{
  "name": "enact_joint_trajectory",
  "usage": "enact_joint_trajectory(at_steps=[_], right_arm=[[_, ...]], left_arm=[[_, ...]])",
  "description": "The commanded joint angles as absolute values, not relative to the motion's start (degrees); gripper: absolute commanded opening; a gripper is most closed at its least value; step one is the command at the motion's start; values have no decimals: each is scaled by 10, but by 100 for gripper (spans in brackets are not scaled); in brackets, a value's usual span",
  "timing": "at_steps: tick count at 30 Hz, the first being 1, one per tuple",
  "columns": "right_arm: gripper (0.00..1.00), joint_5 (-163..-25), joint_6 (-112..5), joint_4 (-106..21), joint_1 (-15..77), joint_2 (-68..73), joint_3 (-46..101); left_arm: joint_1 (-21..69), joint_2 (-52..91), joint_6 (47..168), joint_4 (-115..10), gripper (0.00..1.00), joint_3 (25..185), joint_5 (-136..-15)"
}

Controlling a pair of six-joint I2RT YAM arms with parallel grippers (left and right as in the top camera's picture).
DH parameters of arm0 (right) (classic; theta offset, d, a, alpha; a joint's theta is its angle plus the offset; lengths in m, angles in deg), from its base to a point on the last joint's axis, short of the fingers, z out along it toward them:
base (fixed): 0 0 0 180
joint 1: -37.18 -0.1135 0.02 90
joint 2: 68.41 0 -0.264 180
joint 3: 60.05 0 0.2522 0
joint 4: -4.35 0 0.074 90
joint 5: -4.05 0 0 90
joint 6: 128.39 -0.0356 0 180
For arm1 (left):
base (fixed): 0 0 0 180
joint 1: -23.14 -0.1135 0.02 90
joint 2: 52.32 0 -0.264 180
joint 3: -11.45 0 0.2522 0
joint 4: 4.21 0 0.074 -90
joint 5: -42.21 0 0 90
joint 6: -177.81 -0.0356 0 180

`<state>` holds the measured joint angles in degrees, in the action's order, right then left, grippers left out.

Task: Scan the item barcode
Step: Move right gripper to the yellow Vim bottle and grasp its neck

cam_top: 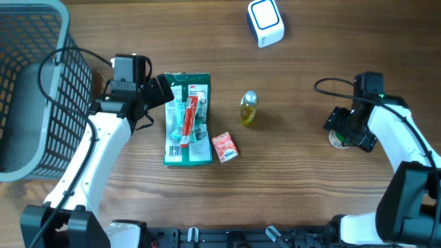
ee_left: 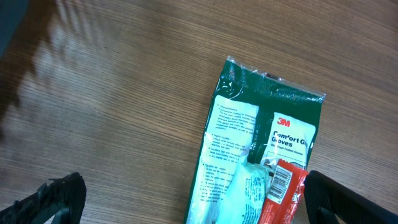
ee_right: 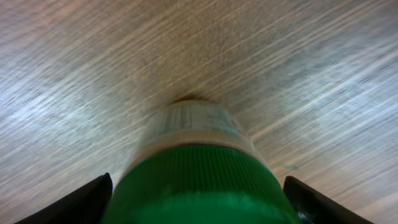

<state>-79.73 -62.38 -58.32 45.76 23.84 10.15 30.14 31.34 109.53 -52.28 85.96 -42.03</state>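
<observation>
A green-capped white bottle (ee_right: 196,134) stands on the wooden table, and its cap fills the bottom of the right wrist view. My right gripper (ee_right: 196,202) is open around that cap, with a black finger on either side and a sliver of table showing by the right one. From overhead the bottle (cam_top: 337,140) peeks out under the right gripper (cam_top: 346,129). My left gripper (cam_top: 160,91) is open and empty above the top edge of a green glove packet (ee_left: 264,155). A red barcoded stick pack (ee_left: 283,193) lies on the packet. The white and blue scanner (cam_top: 265,22) sits at the back.
A grey mesh basket (cam_top: 31,89) fills the left side. A small yellow bottle (cam_top: 249,109) and a small red box (cam_top: 224,147) lie mid-table beside the glove packet (cam_top: 187,118).
</observation>
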Motion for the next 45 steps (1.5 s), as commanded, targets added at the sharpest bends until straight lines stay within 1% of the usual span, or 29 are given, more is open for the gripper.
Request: enact_joint_trajectory(at_steps=[1,2,5,7,8,9,14,15,16,18,22,25,29,31,35,36,38,40,43,45], right_arm=[[88,-806,-623,-658,460,232,246],[88,-831,-609,-701,460,231,299],[88,-909,-592,-749,455,228,366],[91,-976,-594,-751,445,222,377],[95,-1019,-594,-748,439,221,377],[100,-1028,-596,-749,429,221,377],[99,-1026,-644,-739,375,221,377],[100,-1019,-657,-730,349,221,377],[100,-1005,-697,-718,320,221,377],[100,-1000,-733,-701,291,221,377],[99,-978,-750,-627,208,221,377],[99,-864,-821,-612,134,222,377],[100,-727,-870,-612,59,234,377],[100,-690,-863,-600,32,251,377],[100,-702,-868,-583,25,279,375],[97,-706,-868,-585,25,288,375],[88,-715,-878,-587,25,305,375],[86,-719,-900,-587,25,321,375],[79,-725,-914,-587,25,345,375],[78,-725,-914,-590,25,355,375]], left_arm=[[300,309,1090,-523,100,866,-417],[300,309,1090,-523,100,866,-417],[300,309,1090,-523,100,866,-417],[300,309,1090,-523,100,866,-417],[300,309,1090,-523,100,866,-417],[300,309,1090,-523,100,866,-417],[300,309,1090,-523,100,866,-417],[300,309,1090,-523,100,866,-417],[300,309,1090,-523,100,866,-417],[300,309,1090,-523,100,866,-417],[300,309,1090,-523,100,866,-417],[300,309,1090,-523,100,866,-417],[300,309,1090,-523,100,866,-417],[300,309,1090,-523,100,866,-417],[300,309,1090,-523,100,866,-417],[300,309,1090,-523,100,866,-417],[300,309,1090,-523,100,866,-417],[300,309,1090,-523,100,866,-417],[300,309,1090,-522,100,866,-417],[300,309,1090,-523,100,866,-417]])
